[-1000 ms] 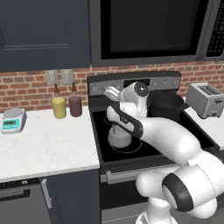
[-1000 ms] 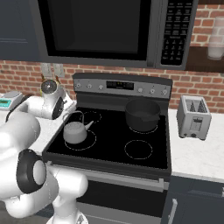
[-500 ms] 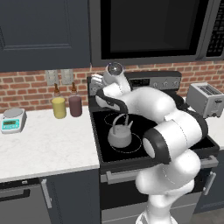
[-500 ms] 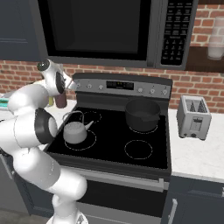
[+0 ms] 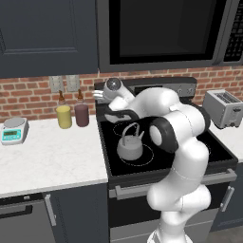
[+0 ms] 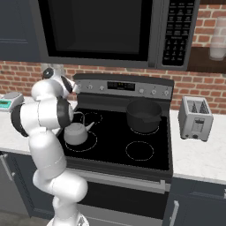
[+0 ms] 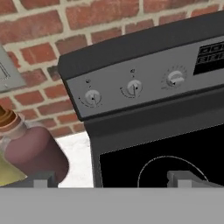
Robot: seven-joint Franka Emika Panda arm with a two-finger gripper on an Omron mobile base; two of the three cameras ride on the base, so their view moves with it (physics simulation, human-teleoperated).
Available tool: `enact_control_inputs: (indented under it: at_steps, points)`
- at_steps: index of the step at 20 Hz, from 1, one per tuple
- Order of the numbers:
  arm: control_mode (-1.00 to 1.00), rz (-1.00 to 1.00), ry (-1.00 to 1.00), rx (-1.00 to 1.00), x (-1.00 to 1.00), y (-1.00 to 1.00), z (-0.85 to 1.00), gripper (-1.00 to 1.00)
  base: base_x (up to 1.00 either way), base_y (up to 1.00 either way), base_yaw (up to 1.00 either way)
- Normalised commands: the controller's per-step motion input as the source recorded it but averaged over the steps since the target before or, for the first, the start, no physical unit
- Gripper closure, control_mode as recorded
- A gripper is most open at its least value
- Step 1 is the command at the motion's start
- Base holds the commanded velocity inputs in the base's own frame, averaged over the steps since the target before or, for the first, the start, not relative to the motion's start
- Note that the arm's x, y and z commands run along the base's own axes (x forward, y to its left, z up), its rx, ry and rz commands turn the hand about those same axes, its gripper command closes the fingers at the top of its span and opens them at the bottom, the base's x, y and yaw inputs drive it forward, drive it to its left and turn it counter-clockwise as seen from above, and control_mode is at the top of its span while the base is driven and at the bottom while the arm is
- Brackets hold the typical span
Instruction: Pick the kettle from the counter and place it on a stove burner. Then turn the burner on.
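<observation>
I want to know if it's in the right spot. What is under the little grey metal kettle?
The little grey metal kettle sits on the black glass cooktop, inside a big white-outlined circle. The glass right beneath it is covered.

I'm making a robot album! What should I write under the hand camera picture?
The open gripper faces three knobs on the stove back panel, a dark red bottle beside it.

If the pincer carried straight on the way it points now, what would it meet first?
Probably the stove's back panel, around its knobs: the hand view looks straight at them, with the open pincer aimed there. Depth is unclear; nothing seems to stand between. The kettle sits lower, off that line.
</observation>
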Motion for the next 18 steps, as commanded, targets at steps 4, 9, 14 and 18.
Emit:
enact_control_inputs:
  at_steps: [4,9,14,18]
  points:
    - [-1.00,0.03,-0.02,0.00,0.41,0.00,-0.01,-1.00,0.00,0.00,0.00]
    - [-1.00,0.01,0.00,-0.03,0.14,0.00,-0.03,-1.00,0.00,0.00,0.00]
    - [-1.00,0.00,0.00,-0.01,0.59,0.00,-0.01,-1.00,0.00,0.00,0.00]
    - [-1.00,0.00,0.00,0.00,0.57,-0.01,0.00,-1.00,0.00,0.00,0.00]
